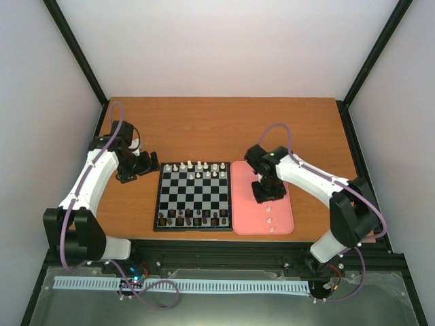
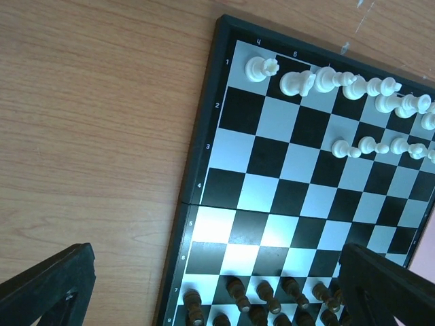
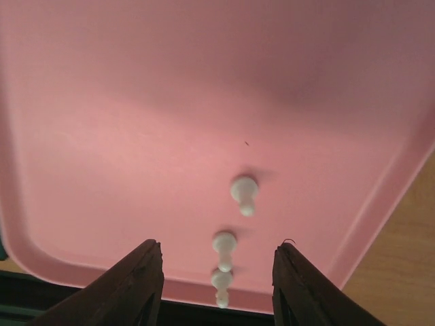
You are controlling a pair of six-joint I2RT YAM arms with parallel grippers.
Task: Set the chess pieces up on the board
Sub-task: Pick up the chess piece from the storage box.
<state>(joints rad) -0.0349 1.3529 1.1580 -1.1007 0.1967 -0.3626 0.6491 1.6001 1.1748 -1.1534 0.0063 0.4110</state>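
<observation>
From above, the board [image 1: 158, 197] is lying by the middle of the table's [image 1: 204, 129] near edge. White chess pieces [image 1: 197, 166] are lining its far edge and dark pieces [image 1: 194, 219] its near edge, so most of the job is looking done. The pink tray [image 1: 282, 224] is touching its right edge, under the right gripper [image 1: 268, 193]. The left gripper [image 1: 139, 166] is hanging off the board's far left corner.

The left wrist view is revealing bare pawn squares toward the left edge; its fingers [image 2: 47, 285] are standing wide apart, empty.

The right wrist view is showing three pawns [image 3: 224, 242] waiting by the tray's near edge, in line with the gap between its spread, empty fingers [image 3: 136, 285].
</observation>
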